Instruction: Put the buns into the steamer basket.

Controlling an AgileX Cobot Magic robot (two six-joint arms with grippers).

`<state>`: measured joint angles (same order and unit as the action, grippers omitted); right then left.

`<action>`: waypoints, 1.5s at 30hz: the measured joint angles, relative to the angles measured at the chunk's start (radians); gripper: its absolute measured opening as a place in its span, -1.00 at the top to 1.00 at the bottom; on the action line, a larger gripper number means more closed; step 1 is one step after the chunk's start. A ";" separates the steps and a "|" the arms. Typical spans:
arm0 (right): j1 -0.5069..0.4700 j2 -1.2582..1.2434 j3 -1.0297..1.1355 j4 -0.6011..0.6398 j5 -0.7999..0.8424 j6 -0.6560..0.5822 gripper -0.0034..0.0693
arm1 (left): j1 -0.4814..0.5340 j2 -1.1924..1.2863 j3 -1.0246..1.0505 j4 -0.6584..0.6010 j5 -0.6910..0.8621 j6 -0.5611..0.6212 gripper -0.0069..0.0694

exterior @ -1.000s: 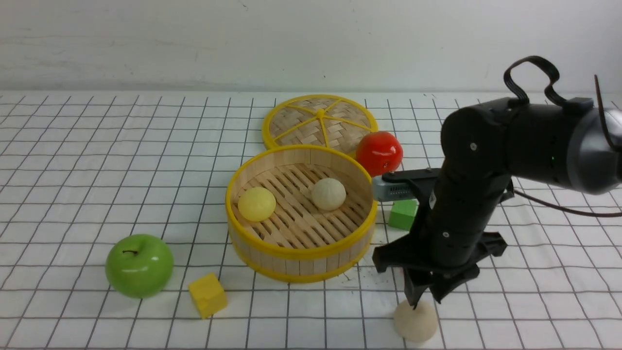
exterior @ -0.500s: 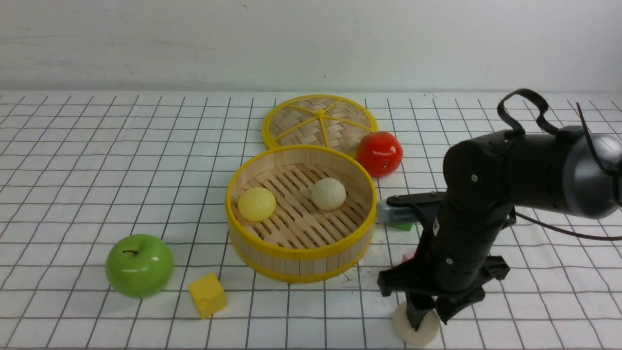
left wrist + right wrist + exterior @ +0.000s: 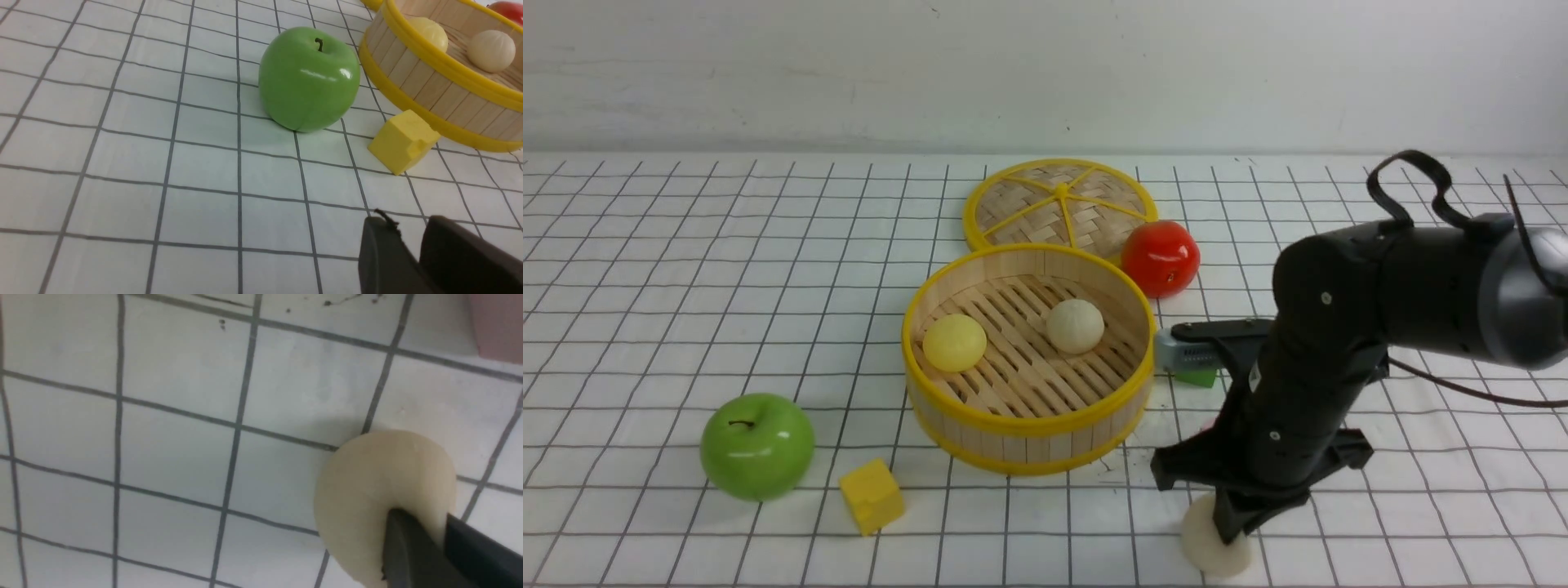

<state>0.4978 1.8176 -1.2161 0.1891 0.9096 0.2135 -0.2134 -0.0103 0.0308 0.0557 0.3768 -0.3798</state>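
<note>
Right now my right gripper [image 3: 1227, 523] has its fingers drawn together, pinching one side of a cream bun [image 3: 1202, 535], the soft body bulging out beside the tips. That bun is low down, nearer me than the basket [image 3: 1029, 425] and off to its right. Whether it touches the table [image 3: 1078, 539] I cannot tell. Just beyond my fingers, partly hidden by them in the front view, is a pink block [image 3: 502, 326]. A green block [image 3: 1196, 378] is just to the basket's right, partly behind my gripper.

Inside the basket, two buns lie apart on the slats: the yellow bun [image 3: 954, 343] at the left, the pale bun [image 3: 1075, 327] toward the right. Behind the basket is the woven disc [image 3: 1045, 204], with a red apple [image 3: 1160, 260] at the basket's far right. To its near left are a yellow block [image 3: 872, 496] and, farther left, a green apple [image 3: 757, 447]. My left gripper [image 3: 408, 218] holds nothing, its tips slightly spread.
</note>
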 joint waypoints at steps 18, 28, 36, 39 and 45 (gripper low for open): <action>0.000 0.078 -0.301 0.266 -0.309 -0.180 0.87 | 0.000 0.000 0.000 0.000 0.000 0.000 0.39; 0.000 0.224 -0.301 0.326 -0.342 -0.207 0.61 | 0.000 0.000 0.000 0.000 0.000 0.000 0.37; 0.001 0.179 -0.301 0.288 -0.313 -0.207 -0.10 | 0.000 0.000 0.000 0.000 0.000 0.000 0.36; 0.001 0.149 -0.301 0.258 -0.280 -0.207 -0.26 | 0.000 0.000 0.000 0.000 0.000 0.000 0.36; 0.001 0.027 -0.301 0.077 -0.118 -0.109 -0.47 | 0.000 0.000 0.000 0.000 0.000 0.000 0.34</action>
<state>0.4987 1.8446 -1.5172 0.2663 0.7916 0.1050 -0.2134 -0.0103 0.0308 0.0557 0.3768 -0.3798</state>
